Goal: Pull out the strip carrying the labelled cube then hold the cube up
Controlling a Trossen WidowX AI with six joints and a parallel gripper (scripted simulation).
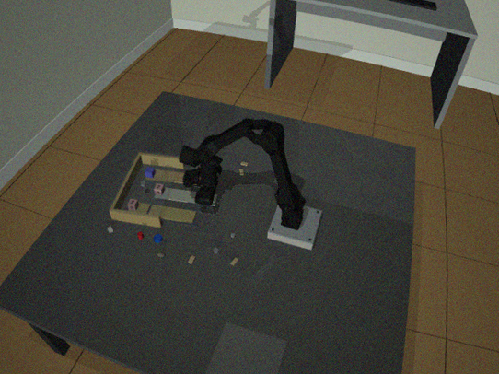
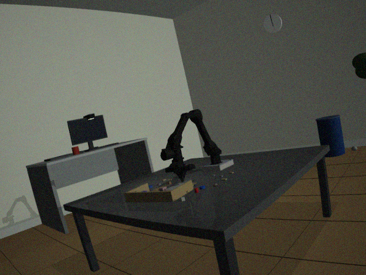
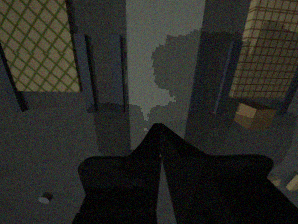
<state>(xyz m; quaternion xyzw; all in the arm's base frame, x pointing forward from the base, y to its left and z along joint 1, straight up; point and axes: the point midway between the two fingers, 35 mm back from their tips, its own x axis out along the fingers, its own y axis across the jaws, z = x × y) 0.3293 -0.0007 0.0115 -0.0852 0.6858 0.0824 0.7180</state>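
My gripper [image 2: 183, 179] [image 3: 157, 127] is shut and empty, pointing down over the plain grey strip [image 1: 174, 196] [image 3: 142, 55]. A pink cube with a dark mark [image 1: 159, 189] sits at that strip's far end. The yellow strip with green lattice [image 1: 177, 213] [image 3: 42, 45] lies on the front side; another marked pink cube [image 1: 133, 203] is near its inner end, where a dark line crosses the strip. The strip with a red grid [image 1: 166, 175] [image 3: 270, 50] lies on the back side, with a blue cube [image 1: 150, 172] at its inner end. The marks are too blurred to read.
A low wooden wall [image 1: 136, 217] [image 2: 148, 197] encloses the strips' far ends. A red piece [image 1: 140, 235] [image 2: 196, 190] and a blue piece [image 1: 158, 239] [image 2: 202, 187] lie in front of it. Small tan blocks are scattered nearby; one brown block [image 3: 254, 116] lies beside the red-grid strip's near end.
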